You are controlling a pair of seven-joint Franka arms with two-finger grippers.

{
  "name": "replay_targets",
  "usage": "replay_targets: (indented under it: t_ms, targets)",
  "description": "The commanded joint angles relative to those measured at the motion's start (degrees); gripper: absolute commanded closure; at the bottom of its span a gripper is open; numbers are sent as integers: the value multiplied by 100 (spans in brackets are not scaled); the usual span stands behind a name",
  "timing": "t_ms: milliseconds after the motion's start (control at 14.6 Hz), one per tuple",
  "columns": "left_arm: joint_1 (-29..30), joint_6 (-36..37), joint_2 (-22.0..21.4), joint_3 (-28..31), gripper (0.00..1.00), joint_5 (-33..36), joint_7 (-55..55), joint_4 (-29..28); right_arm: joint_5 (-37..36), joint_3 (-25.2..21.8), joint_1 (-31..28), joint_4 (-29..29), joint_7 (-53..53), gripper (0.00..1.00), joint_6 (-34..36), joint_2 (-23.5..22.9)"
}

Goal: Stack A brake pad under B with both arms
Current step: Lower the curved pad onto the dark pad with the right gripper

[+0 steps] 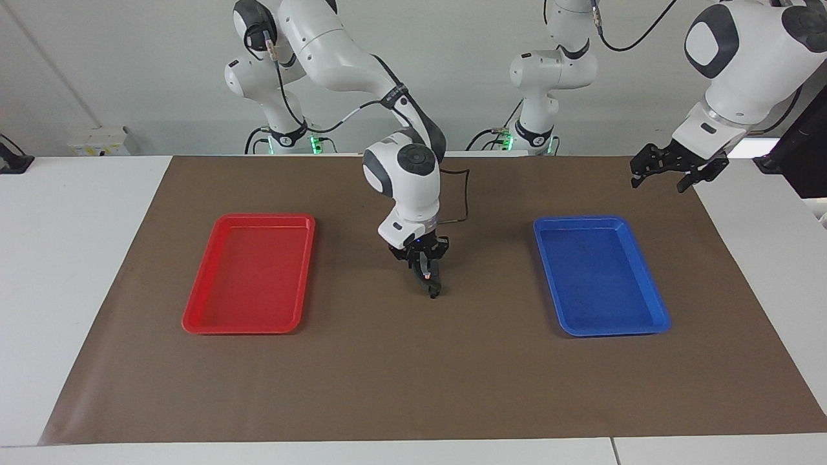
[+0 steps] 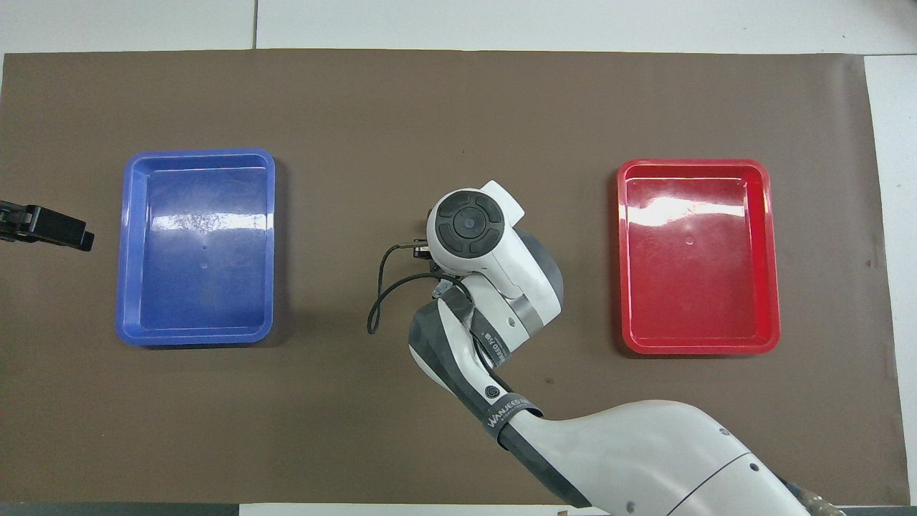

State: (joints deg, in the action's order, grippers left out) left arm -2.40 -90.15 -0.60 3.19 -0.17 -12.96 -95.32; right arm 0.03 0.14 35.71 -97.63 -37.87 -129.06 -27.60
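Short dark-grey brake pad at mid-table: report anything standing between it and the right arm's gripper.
Nothing visible does. The right gripper, apparently carrying the long black crescent pad, hangs right over the short grey pad. The red tray and blue tray lie toward the table's ends; the left gripper waits aloft.

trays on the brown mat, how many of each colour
red tray: 1
blue tray: 1
total: 2
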Motion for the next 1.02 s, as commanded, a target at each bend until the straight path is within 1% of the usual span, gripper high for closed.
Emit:
replay_targets:
  t_ms: [0, 341, 546, 683, 751, 956]
  targets:
    - [73, -135, -134, -56, 1, 70, 4, -162, -91, -14, 7, 121, -115, 100, -102, -113]
    - [64, -381, -108, -56, 1, 70, 56, -145, -126, -14, 15, 77, -115, 100, -190, -114]
    - [64, -381, -107, -56, 2, 70, 653, -145, -135, -14, 15, 42, -98, 100, -286, -122]
    - [64, -390, -99, -56, 1, 70, 672, -136, -135, -14, 15, 16, -98, 99, -348, -122]
    - [64, -381, -99, -56, 1, 70, 655, -136, -135, -14, 15, 16, -89, 99, -348, -122]
    - [64, -355, -107, -56, 1, 70, 654, -145, -135, -14, 7, 7, -80, 91, -348, -131]
